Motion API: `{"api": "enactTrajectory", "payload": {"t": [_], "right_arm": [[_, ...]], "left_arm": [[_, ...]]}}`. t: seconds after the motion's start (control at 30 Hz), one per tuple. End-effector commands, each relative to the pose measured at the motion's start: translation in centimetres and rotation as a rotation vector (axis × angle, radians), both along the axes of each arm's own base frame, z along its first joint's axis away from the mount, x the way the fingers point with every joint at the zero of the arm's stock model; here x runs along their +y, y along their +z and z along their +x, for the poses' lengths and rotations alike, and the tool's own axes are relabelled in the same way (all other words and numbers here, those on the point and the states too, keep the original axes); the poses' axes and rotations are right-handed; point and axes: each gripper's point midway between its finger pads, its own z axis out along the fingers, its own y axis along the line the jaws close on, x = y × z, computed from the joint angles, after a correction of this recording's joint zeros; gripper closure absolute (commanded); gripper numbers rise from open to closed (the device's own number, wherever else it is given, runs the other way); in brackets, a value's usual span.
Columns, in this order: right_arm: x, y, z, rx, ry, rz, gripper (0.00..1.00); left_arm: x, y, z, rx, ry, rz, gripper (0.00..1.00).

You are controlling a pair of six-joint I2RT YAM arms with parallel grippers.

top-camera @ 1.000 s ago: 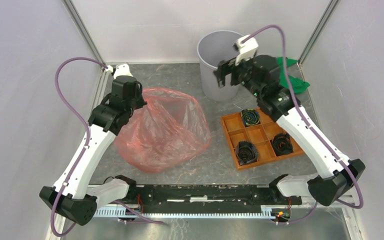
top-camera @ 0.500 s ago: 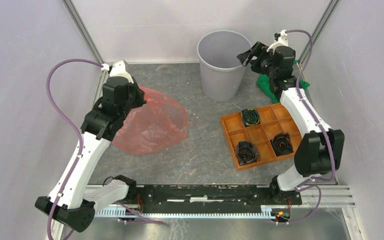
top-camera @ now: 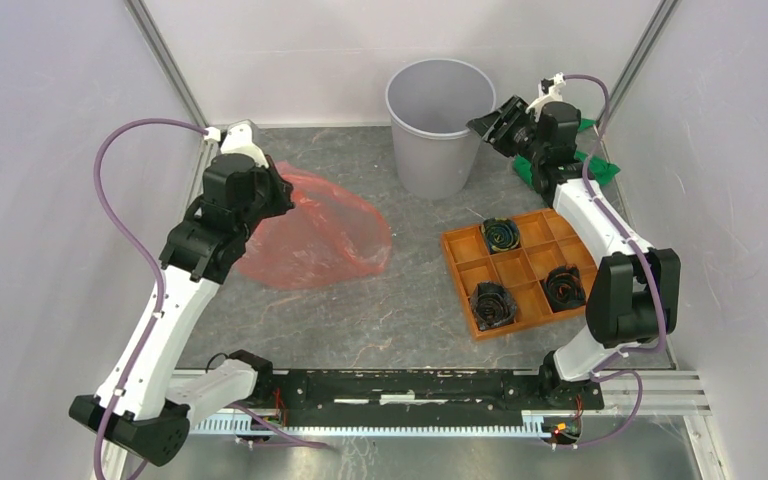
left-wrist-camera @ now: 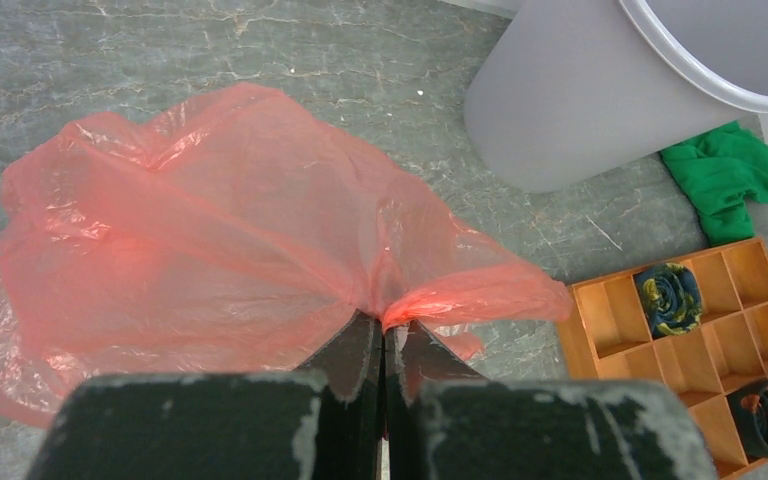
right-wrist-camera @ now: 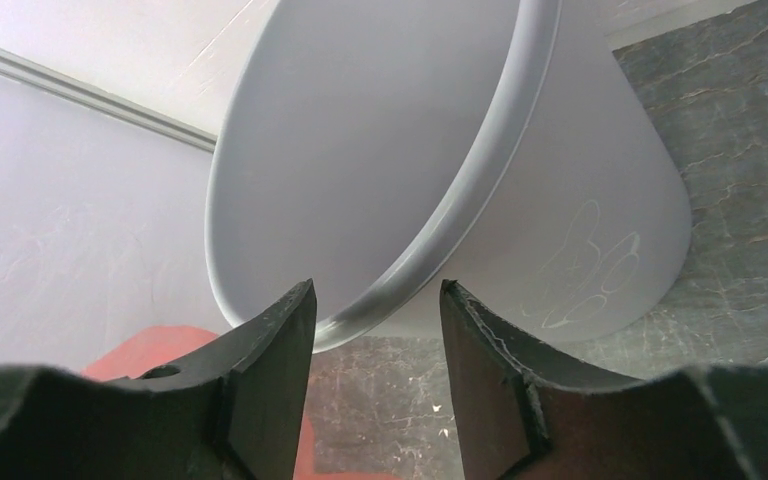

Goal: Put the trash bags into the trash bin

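Now, nearest in, the left gripper point(left-wrist-camera: 385, 335) is seen pressed together on a gathered pleat of the red-pink trash bag point(left-wrist-camera: 190, 240). The bag's film is fanned out in the air just beyond the fingertips. Against a second ago, the bag has been flattened from a puffed heap. To that gripper's right an orange compartment tray point(left-wrist-camera: 615, 320) is passed. Farther ahead stands the grey trash bin point(left-wrist-camera: 570, 110), apart from the bag, with a green cloth point(left-wrist-camera: 735, 180) beside it.

The right gripper point(right-wrist-camera: 375, 310) is being closed, with the bin's rolled rim framed between its fingers. Contact cannot be told. Since half a second ago the bin has been shifted slightly. It is judged to be getting steadied for loading, and the bag is already lifted. No brand can be read; only a faint looping scrawl is noted on the bin's outer wall.
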Motion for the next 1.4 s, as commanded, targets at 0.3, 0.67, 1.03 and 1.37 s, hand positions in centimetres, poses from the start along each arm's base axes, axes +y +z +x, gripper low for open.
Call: {"api": "enactTrajectory", "payload": {"t": [0.3, 0.67, 1.03, 1.37], "right_arm": [[3.2, 1.2, -2.4, -0.014, 0.118, 0.072, 0.66], [7.7, 3.6, -6.9, -0.024, 0.251, 0.136, 0.82], [9.5, 6.5, -12.6, 0.01, 0.372, 0.394, 1.0], [11.0, 4.3, -17.3, 0.1, 0.479, 0.508, 1.0]], "left_arm": [[3.3, 8.2, -1.3, -0.222, 0.076, 0.072, 0.98], [5.7, 15.0, -4.9, -0.395, 0.132, 0.039, 0.97], [6.7, 20.2, -8.8, -0.558, 0.125, -0.049, 0.98], [5.4, 26.3, -10.7, -0.693, 0.041, -0.185, 0.98]]}}
